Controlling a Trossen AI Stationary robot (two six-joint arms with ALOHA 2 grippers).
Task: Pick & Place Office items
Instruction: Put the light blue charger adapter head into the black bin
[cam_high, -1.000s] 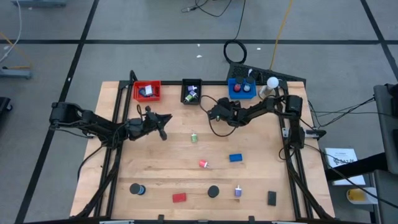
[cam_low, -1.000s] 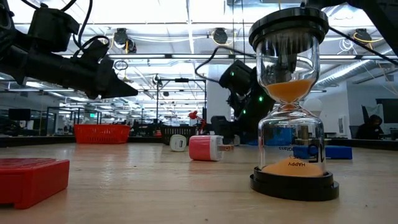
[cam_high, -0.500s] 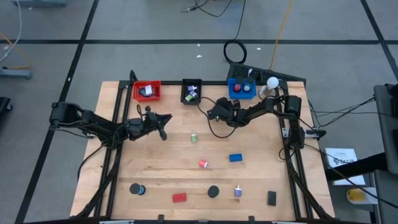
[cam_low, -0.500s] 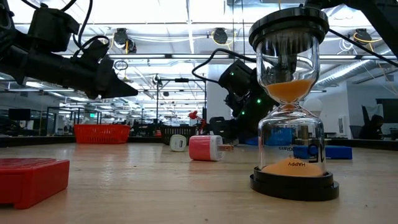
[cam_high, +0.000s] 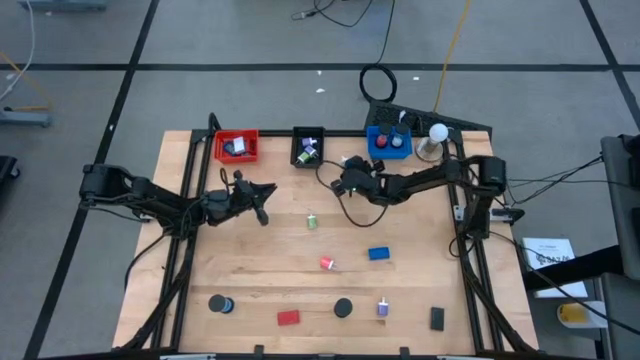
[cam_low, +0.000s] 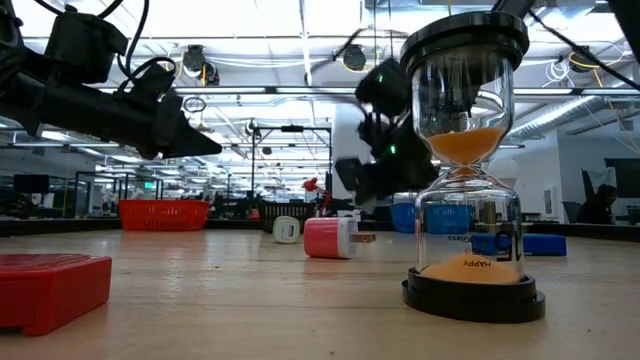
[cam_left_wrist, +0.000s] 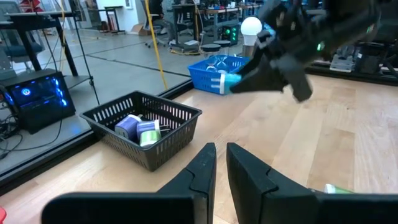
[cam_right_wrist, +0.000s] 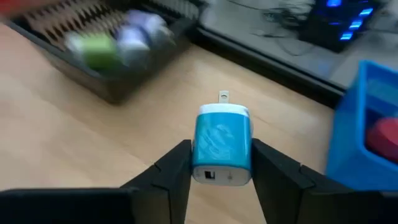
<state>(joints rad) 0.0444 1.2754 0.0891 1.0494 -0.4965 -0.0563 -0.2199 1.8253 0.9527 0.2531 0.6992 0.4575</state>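
Note:
My right gripper (cam_high: 345, 183) hovers over the table's far middle, near the black basket (cam_high: 308, 147). It is shut on a small light-blue charger plug (cam_right_wrist: 222, 140), which also shows in the left wrist view (cam_left_wrist: 227, 81). My left gripper (cam_high: 263, 196) waits shut above the left middle of the table, with nothing between its fingers (cam_left_wrist: 208, 163). Other office items lie loose on the wood: a green piece (cam_high: 312, 221), a red-and-white plug (cam_high: 327, 263), a blue block (cam_high: 379, 254), a black disc (cam_high: 343, 308) and a red block (cam_high: 288, 318). My right gripper pinches the charger plug by its two side faces (cam_right_wrist: 200, 155) between its two fingers. The fingers come slanting down from the table's right side. The plug's metal prongs (cam_right_wrist: 223, 96) point away from the wrist, and the plug is lifted clear of the table.
A red basket (cam_high: 237, 146), the black basket and a blue basket (cam_high: 388, 142) stand in a row along the far edge, with a white ball lamp (cam_high: 437, 132) to their right. A sand timer (cam_low: 470, 160) stands near the front edge. More small items lie along the near edge.
My right gripper has risen from near the table top, carrying the blue plug up with it, and has rolled a little. My left arm has kept still.

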